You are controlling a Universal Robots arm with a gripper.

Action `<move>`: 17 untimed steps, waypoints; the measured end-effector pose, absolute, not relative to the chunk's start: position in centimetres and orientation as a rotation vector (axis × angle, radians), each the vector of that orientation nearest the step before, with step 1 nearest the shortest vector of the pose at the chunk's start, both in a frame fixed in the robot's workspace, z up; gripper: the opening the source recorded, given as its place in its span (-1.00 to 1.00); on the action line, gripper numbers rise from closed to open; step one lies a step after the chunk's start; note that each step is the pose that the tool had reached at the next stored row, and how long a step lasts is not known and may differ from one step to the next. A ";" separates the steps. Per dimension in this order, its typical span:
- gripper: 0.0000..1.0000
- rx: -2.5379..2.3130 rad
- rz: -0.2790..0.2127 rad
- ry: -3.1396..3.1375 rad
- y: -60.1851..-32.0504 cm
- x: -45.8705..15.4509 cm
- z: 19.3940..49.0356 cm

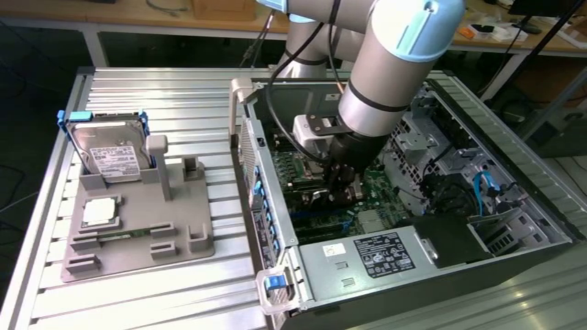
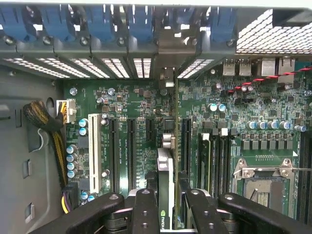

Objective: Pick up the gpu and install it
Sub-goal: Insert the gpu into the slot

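Observation:
The gpu shows edge-on in the wrist view, a thin dark card with a metal end bracket that reaches the case's rear slot wall. My gripper is shut on it, one black finger on each side. The card stands upright on the green motherboard, in line with the long black expansion slots. Whether it is seated in a slot I cannot tell. In the exterior view my gripper is low inside the open computer case, over the motherboard.
A silver hard drive in a blue frame and a small square chip sit on a grey holder at the exterior view's left. Near the card are a yellow-black cable bundle, a white slot and the processor socket.

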State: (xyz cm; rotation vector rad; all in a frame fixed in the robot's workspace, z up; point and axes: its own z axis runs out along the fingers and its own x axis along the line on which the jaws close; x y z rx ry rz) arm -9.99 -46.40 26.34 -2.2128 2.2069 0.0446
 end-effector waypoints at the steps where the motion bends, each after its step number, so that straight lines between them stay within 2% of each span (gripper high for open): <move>1: -0.47 -2.213 0.045 2.207 -46.4 -10.0 26.3; 17: -0.47 -2.210 0.044 2.210 -46.4 -10.4 26.3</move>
